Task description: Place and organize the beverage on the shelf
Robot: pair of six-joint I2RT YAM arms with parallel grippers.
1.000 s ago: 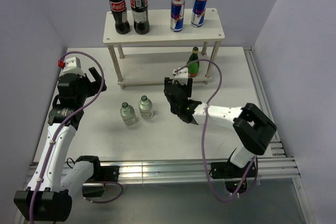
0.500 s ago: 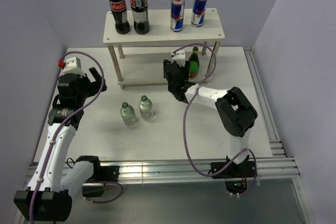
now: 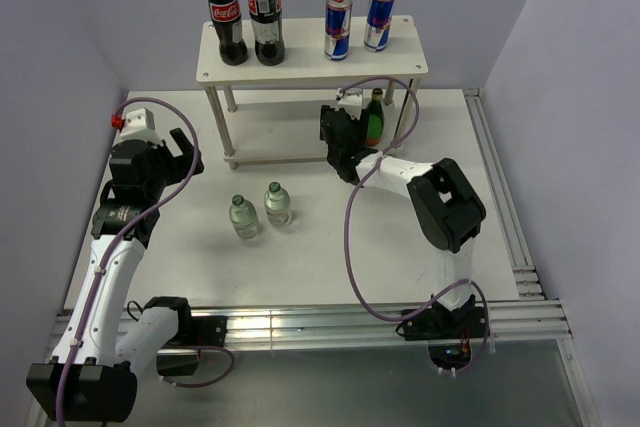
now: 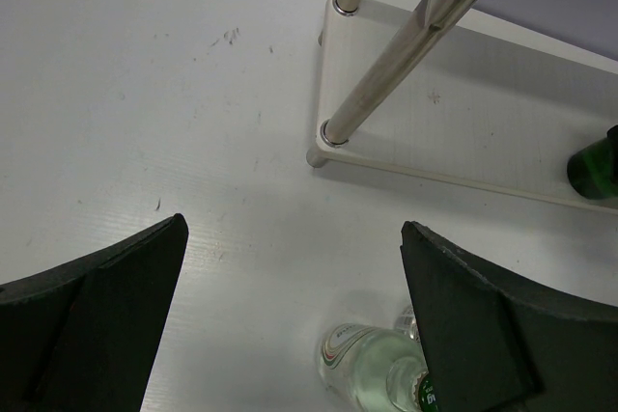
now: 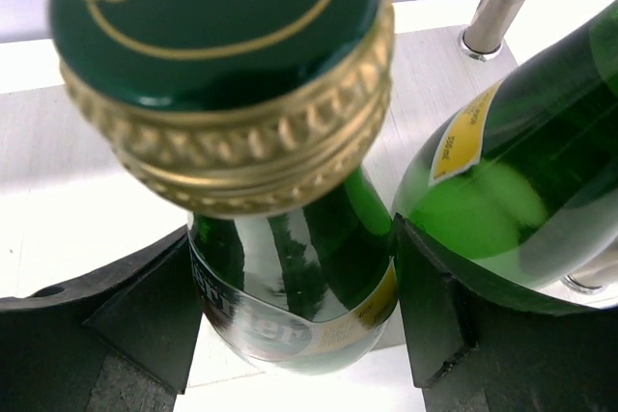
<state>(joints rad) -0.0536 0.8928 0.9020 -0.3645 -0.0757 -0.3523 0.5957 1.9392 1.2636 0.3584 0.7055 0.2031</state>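
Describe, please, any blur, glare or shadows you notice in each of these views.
Right wrist: the green bottle sits so close that its cap is soft, with bright reflections on the second green bottle. Left wrist: sharp table, clear bottle slightly blurred. Top external: even light, faint shadow beneath the shelf.
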